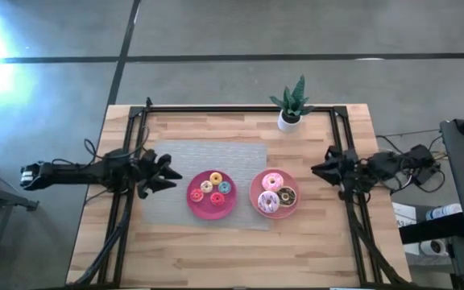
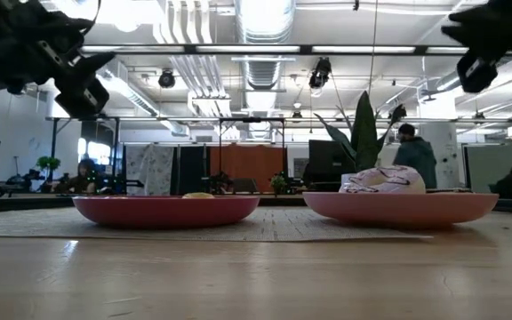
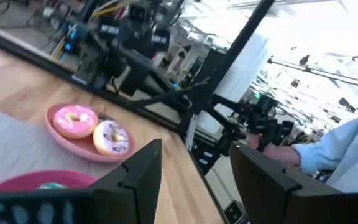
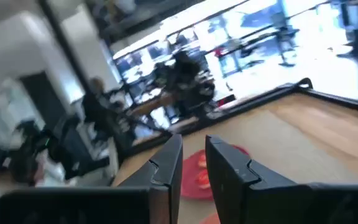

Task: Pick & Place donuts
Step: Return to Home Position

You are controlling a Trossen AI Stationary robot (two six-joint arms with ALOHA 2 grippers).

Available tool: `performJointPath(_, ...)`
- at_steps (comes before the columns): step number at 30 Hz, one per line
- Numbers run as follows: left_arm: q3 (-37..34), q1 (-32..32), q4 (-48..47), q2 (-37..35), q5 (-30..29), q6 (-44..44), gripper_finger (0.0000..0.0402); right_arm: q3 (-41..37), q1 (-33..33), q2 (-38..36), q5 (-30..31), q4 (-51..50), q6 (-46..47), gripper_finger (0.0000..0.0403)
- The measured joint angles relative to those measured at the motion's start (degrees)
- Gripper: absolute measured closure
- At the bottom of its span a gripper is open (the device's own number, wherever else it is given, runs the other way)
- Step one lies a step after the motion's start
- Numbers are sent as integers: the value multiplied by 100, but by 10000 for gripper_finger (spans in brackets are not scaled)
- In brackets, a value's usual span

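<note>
Two round pink plates sit side by side, the left one on a grey mat (image 1: 176, 157), the right one partly off its right edge. The left plate (image 1: 193, 205) carries several tiny donuts (image 1: 215, 188) in red, orange, yellow and blue. The right plate (image 1: 254, 193) carries the pink donut (image 1: 272, 180), the chocolate donut (image 1: 287, 194) and the pink-white sprinkled donut (image 1: 267, 202). My left gripper (image 1: 171, 176) hovers open above the mat, left of the left plate, its fingers partway apart (image 3: 194, 168). My right gripper (image 1: 316, 169) hovers right of the right plate with a narrow gap between its fingers (image 4: 192, 155).
A potted plant (image 1: 291, 105) stands near the table's far edge. Black frame rails (image 1: 240, 109) run along the far, left and right sides of the wooden table. People sit and stand in the room behind (image 2: 413, 151). Bare wood lies in front of the plates.
</note>
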Motion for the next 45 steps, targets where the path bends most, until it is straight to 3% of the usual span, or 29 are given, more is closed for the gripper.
performJointPath(7, -117, -4, -362, -206, 13, 193, 237, -955, -3, 13, -148, 1195, -308, 339)
performJointPath(19, -123, -8, -504, -135, -12, 193, 237, -972, 0, 483, -165, 767, -399, 339)
performJointPath(27, -133, 39, -1344, -1497, -38, 192, 237, -1053, -171, 380, -173, 900, -397, 339)
performJointPath(32, -135, 44, -1328, -1789, 18, 182, 237, -1053, -696, 341, -191, 900, -399, 339)
performJointPath(41, -139, 44, -1442, -1791, 35, 173, 237, -1055, -2339, 88, -194, 902, -399, 339)
performJointPath(45, -140, 37, -1485, -1793, 35, 173, 237, -1056, -2629, 2, -168, 922, -399, 339)
